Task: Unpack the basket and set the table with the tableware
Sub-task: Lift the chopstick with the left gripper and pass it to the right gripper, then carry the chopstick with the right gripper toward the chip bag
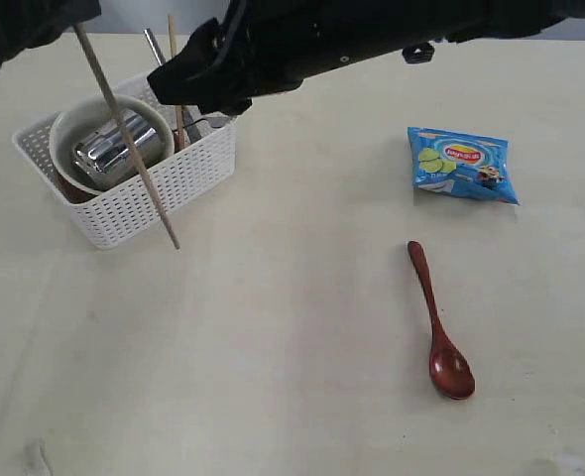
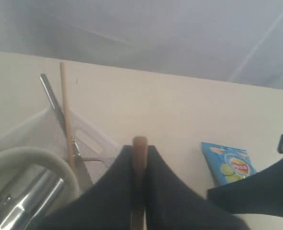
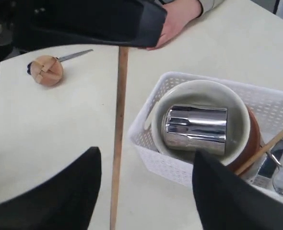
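Note:
The white basket (image 1: 164,183) stands at the left of the table (image 1: 292,327). In it a cream bowl (image 1: 69,124) holds a steel cup (image 1: 114,149) lying on its side. One chopstick (image 1: 173,59) stands in the basket beside a steel handle (image 1: 154,45). My left gripper (image 2: 139,146) is shut on the other chopstick (image 1: 134,149), which slants down in front of the basket. My right gripper (image 3: 147,153) is open above the basket's corner (image 3: 146,143), with the held chopstick (image 3: 117,143) ahead of its jaws. A red-brown wooden spoon (image 1: 441,327) lies on the table at the right.
A blue snack packet (image 1: 463,164) lies at the right rear. The right wrist view shows a wooden ball (image 3: 45,70), a person's hand (image 3: 177,19) at the table's edge, and a red-brown plate rim (image 3: 251,143) beside the bowl.

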{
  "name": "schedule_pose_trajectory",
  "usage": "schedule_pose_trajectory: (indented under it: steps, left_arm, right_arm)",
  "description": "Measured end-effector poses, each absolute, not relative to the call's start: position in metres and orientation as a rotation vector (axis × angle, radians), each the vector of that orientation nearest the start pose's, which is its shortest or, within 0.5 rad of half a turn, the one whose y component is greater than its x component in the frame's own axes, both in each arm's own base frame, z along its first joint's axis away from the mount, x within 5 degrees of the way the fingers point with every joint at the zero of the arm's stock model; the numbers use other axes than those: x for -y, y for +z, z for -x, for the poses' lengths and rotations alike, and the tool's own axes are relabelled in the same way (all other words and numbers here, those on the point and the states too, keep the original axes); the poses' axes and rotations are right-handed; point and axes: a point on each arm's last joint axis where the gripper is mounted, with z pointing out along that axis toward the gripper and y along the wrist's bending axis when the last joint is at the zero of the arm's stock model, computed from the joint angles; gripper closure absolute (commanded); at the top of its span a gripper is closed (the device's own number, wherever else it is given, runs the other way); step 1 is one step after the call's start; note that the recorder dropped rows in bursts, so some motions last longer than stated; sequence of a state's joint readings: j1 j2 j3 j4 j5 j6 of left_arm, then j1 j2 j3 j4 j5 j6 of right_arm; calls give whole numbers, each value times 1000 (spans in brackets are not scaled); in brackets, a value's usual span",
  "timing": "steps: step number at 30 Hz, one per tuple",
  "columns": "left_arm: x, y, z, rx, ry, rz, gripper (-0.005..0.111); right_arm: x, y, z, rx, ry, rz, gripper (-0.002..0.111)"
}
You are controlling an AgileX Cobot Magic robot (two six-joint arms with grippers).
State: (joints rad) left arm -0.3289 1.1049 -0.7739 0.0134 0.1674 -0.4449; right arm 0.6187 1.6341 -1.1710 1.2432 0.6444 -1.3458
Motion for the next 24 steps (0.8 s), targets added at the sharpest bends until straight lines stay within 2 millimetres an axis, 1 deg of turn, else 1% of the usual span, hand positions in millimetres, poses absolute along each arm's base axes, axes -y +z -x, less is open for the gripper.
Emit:
schedule_pose_trajectory:
  steps: [4, 10, 17, 19, 24]
  left_arm:
    - [80, 321, -227, -2001, -524, 122, 107]
    - [82, 318, -229, -2012, -561, 169, 107]
    - [83, 317, -230, -2011, -594, 208, 107]
    - [83, 318, -230, -2007, -603, 218, 107]
    - [83, 318, -230, -2003, -609, 223, 107]
  right_arm:
    - [-256, 280, -257, -1869, 874, 1160, 54]
    - [-265, 282, -253, -1838, 872, 1124, 54]
    - [-266, 283, -254, -1843, 876, 1087, 54]
    - [-267, 280, -255, -1851, 876, 1084, 54]
    - [-272, 265, -261, -1891, 897, 1063, 54]
